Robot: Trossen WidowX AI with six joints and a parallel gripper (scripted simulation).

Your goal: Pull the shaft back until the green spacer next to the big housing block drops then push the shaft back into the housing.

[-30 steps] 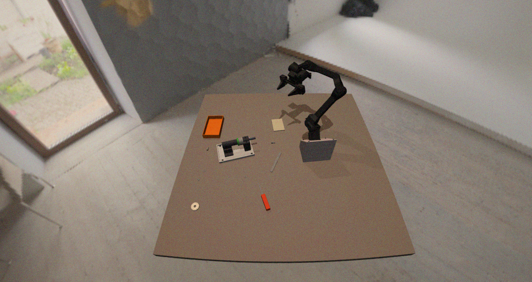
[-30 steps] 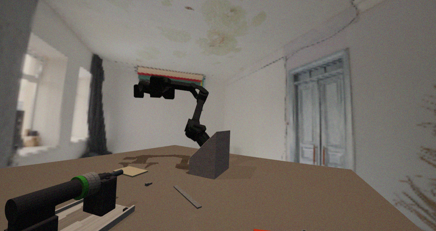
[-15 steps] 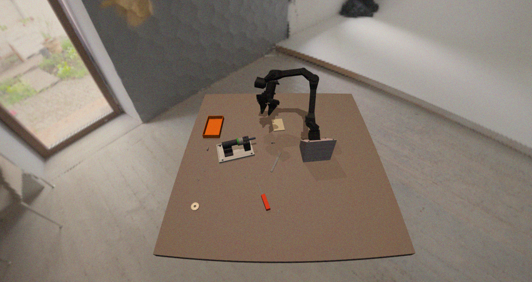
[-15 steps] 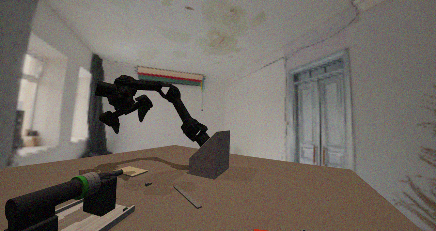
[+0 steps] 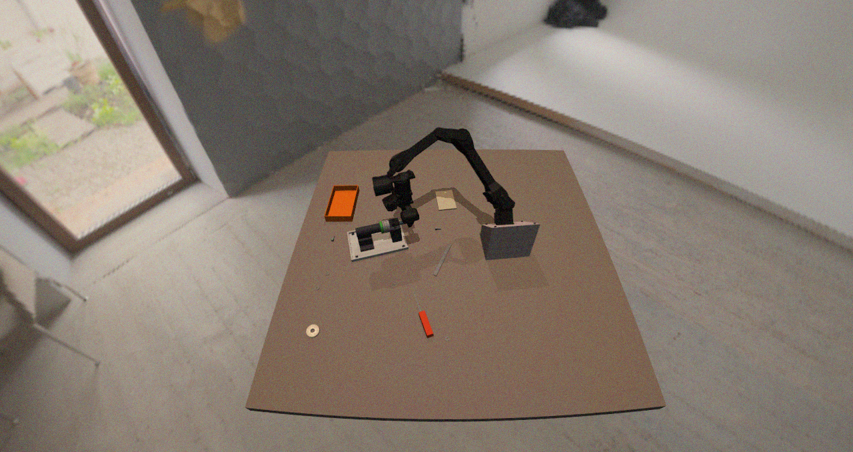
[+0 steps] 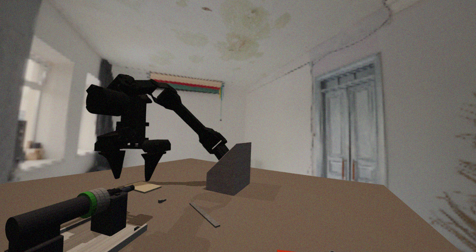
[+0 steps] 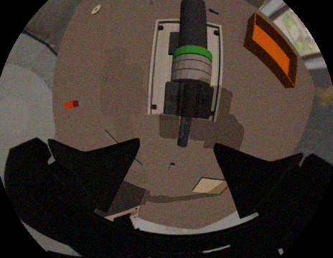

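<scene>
A dark cylindrical housing [image 5: 366, 230] [image 6: 50, 213] [image 7: 193, 21] stands on a pale base plate [image 7: 160, 64]. The green spacer [image 6: 93, 204] [image 7: 192, 51] sits against its end, with several grey spacers [image 6: 101, 199] [image 7: 191, 66] between it and a black support block [image 6: 109, 213] [image 7: 188, 98]. The shaft's thin end [image 6: 129, 187] [image 7: 184, 132] sticks out past the block. My gripper [image 6: 131, 179] [image 7: 177, 145] is open and empty, pointing down above the shaft's end, which shows between the fingertips in the wrist view. The shaft inside the spacers is hidden.
An orange tray [image 5: 342, 203] [image 7: 270, 48] stands beyond the fixture. A cream card [image 5: 445, 200] [image 6: 146, 187], a grey strip [image 5: 443, 259] [image 6: 204, 214] and a red-handled tool [image 5: 426, 324] lie on the table. A grey wedge block [image 5: 508, 241] [image 6: 229, 174] stands by the arm's base.
</scene>
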